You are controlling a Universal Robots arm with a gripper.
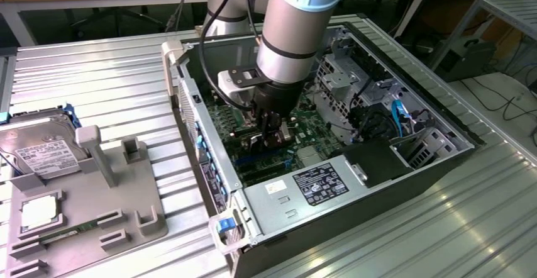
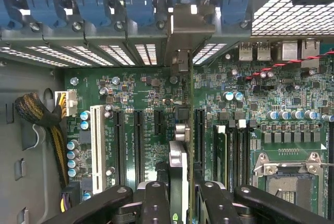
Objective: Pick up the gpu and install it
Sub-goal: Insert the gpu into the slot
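Note:
The gpu (image 2: 180,169) is seen edge-on in the wrist view, standing upright over the green motherboard (image 2: 151,93) between two black expansion slots. Its silver bracket (image 2: 182,28) reaches the case's rear slot openings under the blue clips. My gripper (image 2: 180,205) is shut on the card, with a black finger (image 2: 155,203) on either side of it. In the exterior view the gripper (image 1: 273,141) is low inside the open computer case (image 1: 188,95), just above the motherboard (image 1: 315,130), with the gpu (image 1: 280,136) mostly hidden between the fingers.
A white slot (image 2: 96,145), a braided cable bundle (image 2: 39,114) and the CPU socket (image 2: 289,182) flank the card. The power supply (image 1: 323,185) and drive cage (image 1: 344,70) crowd the case. Outside it, a grey fixture (image 1: 92,215) holds a hard drive (image 1: 42,149).

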